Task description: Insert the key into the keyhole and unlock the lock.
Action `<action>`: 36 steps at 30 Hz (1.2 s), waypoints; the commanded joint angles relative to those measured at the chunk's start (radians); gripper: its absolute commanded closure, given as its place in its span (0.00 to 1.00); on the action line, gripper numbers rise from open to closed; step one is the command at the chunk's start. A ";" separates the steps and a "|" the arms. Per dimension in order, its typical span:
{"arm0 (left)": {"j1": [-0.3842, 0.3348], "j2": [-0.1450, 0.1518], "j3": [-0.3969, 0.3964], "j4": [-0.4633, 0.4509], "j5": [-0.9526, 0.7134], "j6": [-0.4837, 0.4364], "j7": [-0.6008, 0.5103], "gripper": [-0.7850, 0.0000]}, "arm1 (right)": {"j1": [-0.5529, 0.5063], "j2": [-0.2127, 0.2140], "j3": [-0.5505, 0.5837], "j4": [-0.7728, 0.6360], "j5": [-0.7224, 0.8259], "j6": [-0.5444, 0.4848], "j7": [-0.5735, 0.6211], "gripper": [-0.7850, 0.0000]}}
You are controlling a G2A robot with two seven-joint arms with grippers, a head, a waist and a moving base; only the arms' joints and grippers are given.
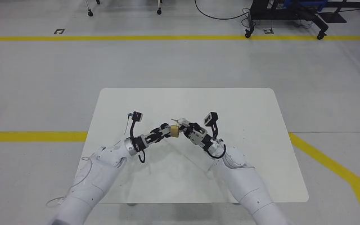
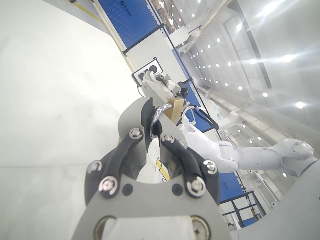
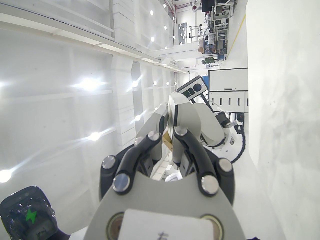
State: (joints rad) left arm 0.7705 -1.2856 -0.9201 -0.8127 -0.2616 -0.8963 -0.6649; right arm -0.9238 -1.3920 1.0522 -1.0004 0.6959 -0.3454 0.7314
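A small brass padlock [image 1: 175,130] hangs above the middle of the white table [image 1: 242,107], held between both arms. My left gripper [image 1: 164,131] comes from the left. In the left wrist view it [image 2: 156,117] is shut on the lock's silver shackle [image 2: 160,108], with the brass body [image 2: 176,109] just past the fingertips. My right gripper [image 1: 187,129] meets the lock from the right. In the right wrist view its fingers [image 3: 169,128] are shut on a flat silver key [image 3: 171,117], close against the brass lock [image 3: 167,138]. The keyhole is hidden.
The grippers work above the table's centre, with bare tabletop on all sides. Yellow floor lines [image 1: 169,38] run behind and beside the table. Wheeled carts [image 1: 287,17] stand far back on the floor.
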 commanded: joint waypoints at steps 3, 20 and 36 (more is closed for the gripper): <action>0.002 -0.002 -0.001 -0.003 0.026 0.005 0.025 1.00 | -0.013 0.002 0.003 -0.015 -0.014 0.001 0.022 1.00; 0.035 -0.027 -0.068 0.064 -0.755 0.246 -0.502 1.00 | -0.106 0.016 0.072 -0.127 -0.004 -0.108 0.082 1.00; -0.028 -0.065 -0.096 0.245 -0.925 0.443 -0.702 1.00 | -0.143 0.030 0.127 -0.152 -0.129 -0.216 0.036 1.00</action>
State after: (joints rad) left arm 0.7429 -1.3506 -1.0165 -0.5682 -1.1863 -0.4529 -1.3672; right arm -1.0666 -1.3621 1.1792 -1.1519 0.5641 -0.5606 0.7662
